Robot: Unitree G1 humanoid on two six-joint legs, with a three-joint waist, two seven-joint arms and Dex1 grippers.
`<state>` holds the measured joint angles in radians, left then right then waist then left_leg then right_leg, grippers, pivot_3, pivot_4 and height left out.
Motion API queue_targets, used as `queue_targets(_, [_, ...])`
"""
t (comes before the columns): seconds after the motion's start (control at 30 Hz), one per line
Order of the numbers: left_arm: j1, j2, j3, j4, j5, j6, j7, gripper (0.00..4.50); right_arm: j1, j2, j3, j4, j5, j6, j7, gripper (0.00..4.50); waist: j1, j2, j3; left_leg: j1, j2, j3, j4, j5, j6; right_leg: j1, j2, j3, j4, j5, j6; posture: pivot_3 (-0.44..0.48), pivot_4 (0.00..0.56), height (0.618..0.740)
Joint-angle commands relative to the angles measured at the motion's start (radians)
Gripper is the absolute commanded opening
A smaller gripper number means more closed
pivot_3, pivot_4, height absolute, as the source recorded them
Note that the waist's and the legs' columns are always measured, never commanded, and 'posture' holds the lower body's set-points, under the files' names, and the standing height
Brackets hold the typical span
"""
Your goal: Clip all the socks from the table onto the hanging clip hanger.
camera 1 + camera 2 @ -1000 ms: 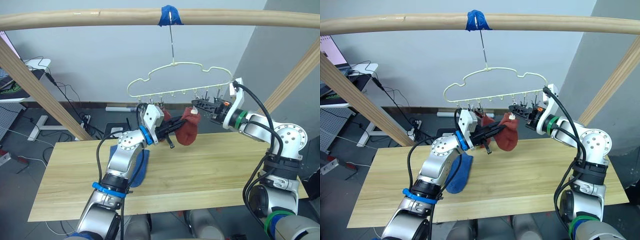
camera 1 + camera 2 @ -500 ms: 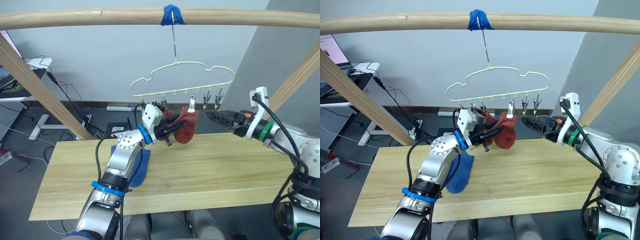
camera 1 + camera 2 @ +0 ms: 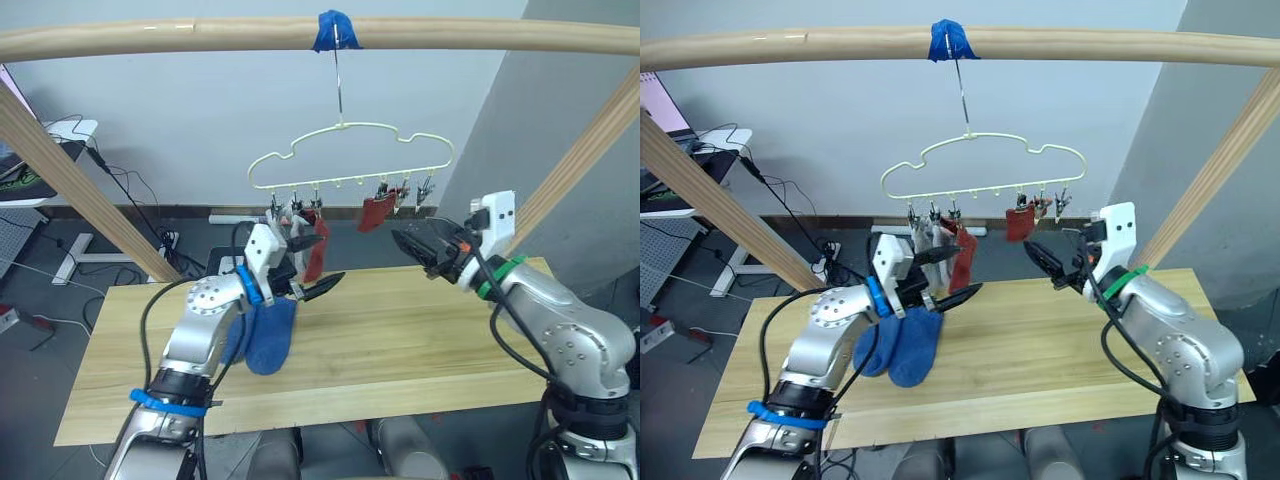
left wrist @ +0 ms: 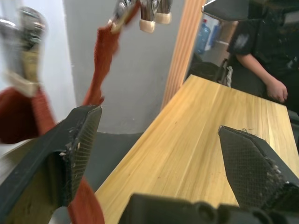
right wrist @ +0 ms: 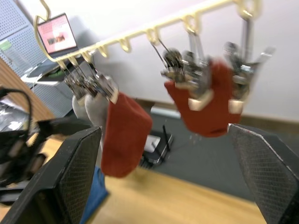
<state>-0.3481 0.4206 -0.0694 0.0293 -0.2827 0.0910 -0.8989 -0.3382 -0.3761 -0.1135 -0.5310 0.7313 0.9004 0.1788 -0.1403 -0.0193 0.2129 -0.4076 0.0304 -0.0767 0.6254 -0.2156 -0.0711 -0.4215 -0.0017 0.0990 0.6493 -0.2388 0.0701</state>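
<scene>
On the clip hanger two rust-red socks already hang. Both grippers, left and right, are spread and empty. Next, pinch one blue sock near its cuff edge.

No readable text, label, brand, number or sign is showing anywhere; the laptop screen is glowing pink, its contents too blurred to make out.

Even, soft indoor light fills both eye views, bright on the pale wall at upper centre, with no hard shadows. A faint sheen runs along the top pole. The wrist views are blurred, nearest clips smeared and out of focus.
</scene>
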Motion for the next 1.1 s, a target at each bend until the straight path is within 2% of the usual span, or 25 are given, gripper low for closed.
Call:
queue_targets(0.03, [0.021, 0.025, 0.037, -0.109, -0.064, 0.045, -0.012, 4.46, 0.001, 0.021, 0.024, -0.041, -0.044, -0.061, -0.009, 4.50, 0.003, 0.000, 0.000, 0.000, 0.000, 0.000, 0.000, 0.000, 0.000, 0.000, 0.000, 0.000, 0.000, 0.000, 0.000, -0.138, 0.194, 0.740])
queue_targets(0.2, [0.150, 0.113, 0.137, -0.319, -0.183, 0.140, -0.017, 4.46, 0.003, 0.066, 0.105, -0.014, -0.216, -0.206, -0.047, 4.50, -0.003, 0.000, 0.000, 0.000, 0.001, 0.000, -0.001, 0.000, 0.000, -0.001, 0.000, 0.000, 0.000, 0.000, 0.000, -0.116, 0.196, 0.740])
queue_targets(0.37, [0.199, 0.119, 0.147, -0.403, -0.202, 0.185, 0.036, 4.50, -0.007, 0.070, 0.135, 0.044, -0.330, -0.269, -0.057, 2.93, 0.009, -0.001, 0.001, 0.000, 0.000, 0.000, 0.000, 0.000, 0.000, 0.000, -0.001, -0.001, 0.000, 0.000, -0.001, -0.100, 0.198, 0.740])
queue_targets(0.7, [0.230, 0.102, 0.142, -0.455, -0.202, 0.206, 0.098, 4.50, -0.024, 0.104, 0.144, 0.115, -0.418, -0.329, -0.037, 2.93, 0.023, -0.001, 0.001, 0.000, 0.000, 0.000, 0.000, 0.000, 0.000, 0.000, 0.000, 0.000, 0.000, 0.000, -0.001, -0.073, 0.198, 0.740])
queue_targets(0.8, [0.239, 0.098, 0.141, -0.457, -0.190, 0.193, 0.108, 4.50, -0.037, 0.126, 0.147, 0.140, -0.428, -0.337, -0.036, 2.32, 0.026, -0.001, 0.001, 0.000, 0.000, 0.000, 0.000, 0.000, 0.000, 0.000, 0.000, 0.000, 0.000, 0.000, -0.001, -0.062, 0.196, 0.740])
queue_targets(1.1, [0.246, 0.101, 0.137, -0.460, -0.190, 0.188, 0.111, 4.50, -0.063, 0.164, 0.156, 0.184, -0.481, -0.372, -0.036, 2.32, 0.030, -0.001, 0.001, 0.000, 0.000, 0.000, 0.000, 0.000, 0.000, 0.000, 0.000, 0.000, 0.000, 0.000, -0.001, -0.057, 0.186, 0.740])
